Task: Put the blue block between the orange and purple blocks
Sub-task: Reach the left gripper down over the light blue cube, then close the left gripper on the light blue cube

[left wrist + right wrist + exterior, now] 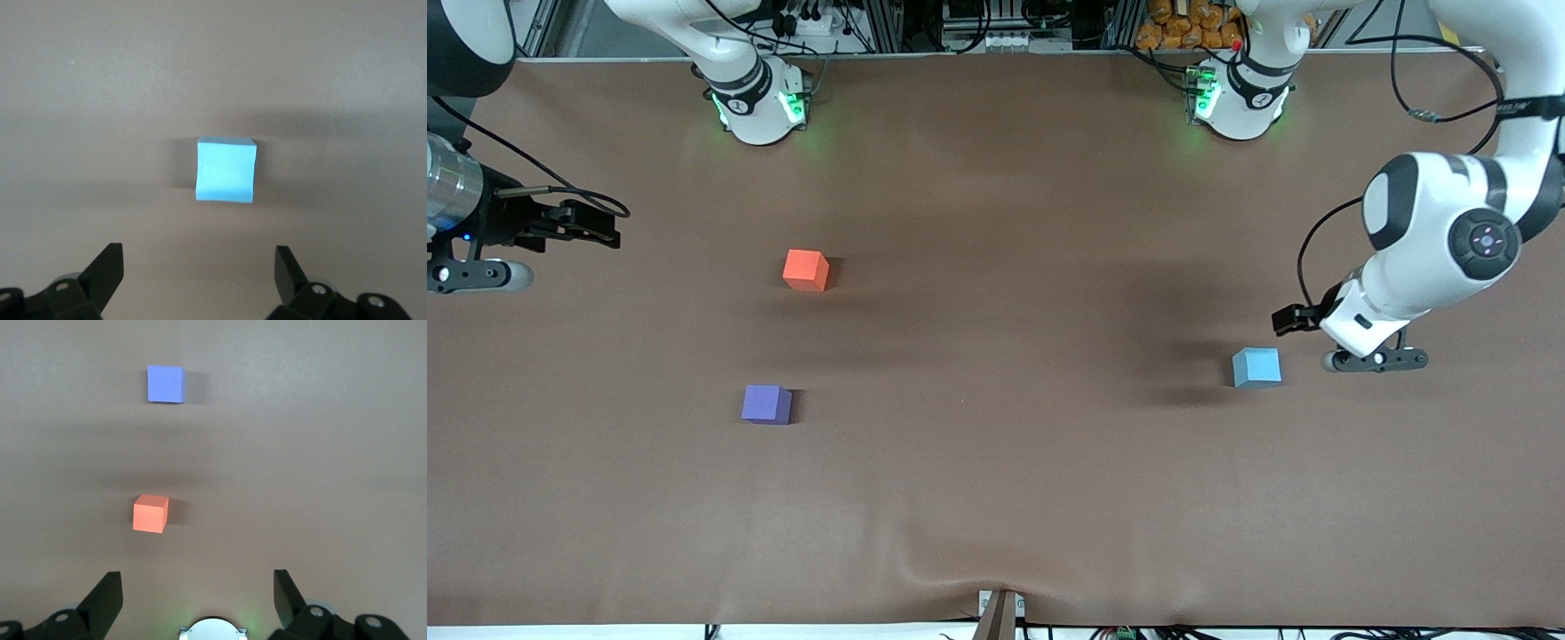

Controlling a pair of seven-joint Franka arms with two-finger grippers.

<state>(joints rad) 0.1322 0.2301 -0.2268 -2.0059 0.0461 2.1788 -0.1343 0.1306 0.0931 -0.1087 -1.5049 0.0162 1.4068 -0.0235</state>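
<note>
With both pincers spread and empty, the left gripper hovering by the blue block and the right gripper waiting, the risk is a careless drop nudging the orange block or purple block, well apart from it toward the right arm's end.

Table cover and edge clutter

Brown cloth covers the whole table, matte, with a wrinkle rising at its near edge around a small wooden post. Along the top edge: black cables, metal framing, and a heap of orange items near the left arm's base.
</note>
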